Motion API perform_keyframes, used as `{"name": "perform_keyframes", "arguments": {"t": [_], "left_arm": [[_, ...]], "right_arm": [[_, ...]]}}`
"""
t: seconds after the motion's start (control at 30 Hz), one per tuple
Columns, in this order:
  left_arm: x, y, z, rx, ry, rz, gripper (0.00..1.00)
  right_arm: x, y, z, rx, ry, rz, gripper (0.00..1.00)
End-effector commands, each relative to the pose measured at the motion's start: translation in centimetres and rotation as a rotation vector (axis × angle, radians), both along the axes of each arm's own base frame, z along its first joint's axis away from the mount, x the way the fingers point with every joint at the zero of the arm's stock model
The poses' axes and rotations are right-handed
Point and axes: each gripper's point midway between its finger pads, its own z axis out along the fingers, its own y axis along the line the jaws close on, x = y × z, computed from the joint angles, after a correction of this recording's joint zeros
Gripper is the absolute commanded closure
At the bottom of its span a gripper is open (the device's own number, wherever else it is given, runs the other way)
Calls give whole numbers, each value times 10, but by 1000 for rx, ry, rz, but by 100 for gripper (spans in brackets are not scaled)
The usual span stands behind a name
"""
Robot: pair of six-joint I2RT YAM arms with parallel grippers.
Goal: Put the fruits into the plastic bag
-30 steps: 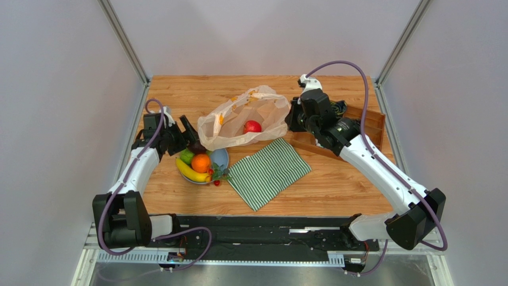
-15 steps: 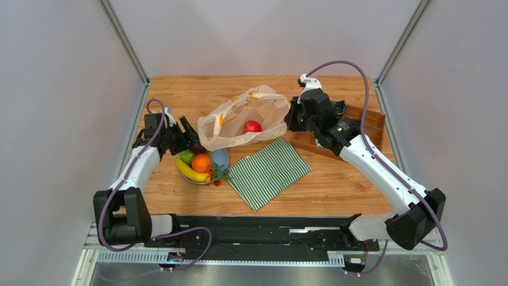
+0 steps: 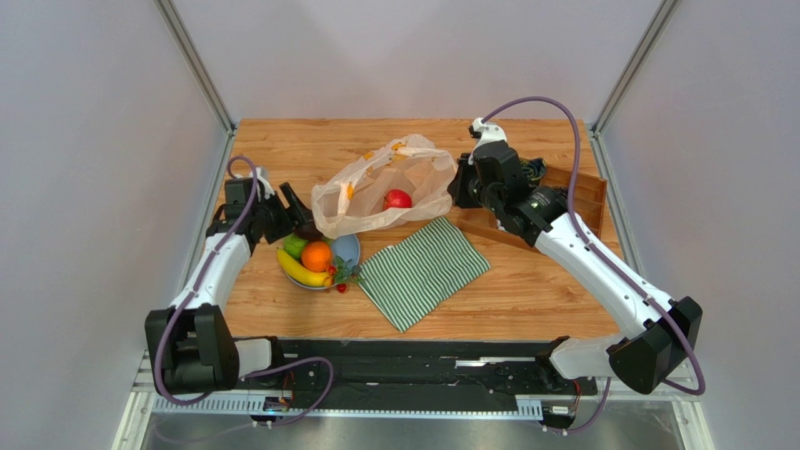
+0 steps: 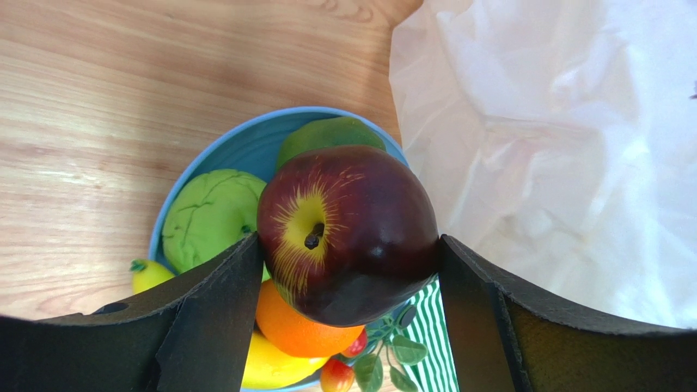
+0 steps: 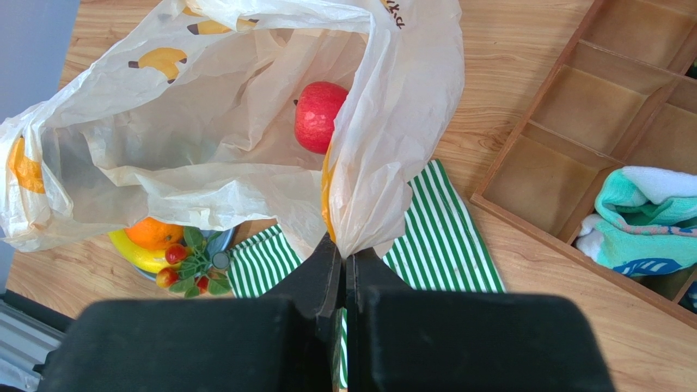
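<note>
Dark apple [image 4: 348, 233]: clamped in our left gripper [image 4: 350, 257], over the plate.
Plastic bag [image 5: 204, 139]: our right gripper [image 5: 344, 260] pinches its rim.
Risk: apple may snag the slack rim, we judge.

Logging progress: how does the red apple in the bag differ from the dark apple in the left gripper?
The red apple is bright red; the dark apple is maroon with yellow around its stem. The red apple lies inside the plastic bag; the dark apple is held in the left gripper over the blue plate. Both are roundish.
</note>
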Motion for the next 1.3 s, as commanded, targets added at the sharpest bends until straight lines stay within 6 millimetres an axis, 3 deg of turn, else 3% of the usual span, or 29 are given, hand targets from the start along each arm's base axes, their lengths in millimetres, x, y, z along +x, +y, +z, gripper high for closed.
{"name": "perform_keyframes", "arguments": {"t": [0.0,0.17,0.43,0.6,0.63,0.7,0.73,0.8,0.83,0.93,0.97,1.03,1.07,1.27], "left_arm": [[1,18,38,71,-133,63,39],[-4,34,59,126,-211,123,47],[-15,29,164,177,-565,84,53],[-30,3,227,221,-734,3,54],[-35,-19,243,210,-781,-46,55],[-38,-38,258,218,-828,-90,56],[-44,-59,270,207,-857,-132,56],[-42,-86,272,210,-861,-202,56],[-50,-111,281,178,-881,-267,56],[-50,-158,275,180,-864,-373,55],[-41,-172,259,212,-816,-399,55],[-34,-187,248,241,-777,-425,55],[-25,-197,228,263,-720,-448,55],[-1,-210,193,324,-642,-447,50]], "right_arm": [[-3,1,25,61,-65,-1,100],[-4,1,25,60,-64,1,100],[-5,4,26,65,-61,18,100],[-4,6,24,61,-56,30,100],[-4,7,24,63,-58,32,100],[-4,8,24,64,-58,40,100],[-4,8,24,62,-57,41,100],[-5,8,24,63,-58,44,100],[-5,8,23,59,-55,45,100],[-6,5,22,54,-55,40,100],[-7,5,22,55,-54,41,100],[-8,6,23,59,-53,48,100],[-9,7,23,63,-53,53,100],[-13,4,24,59,-49,57,100]]}}
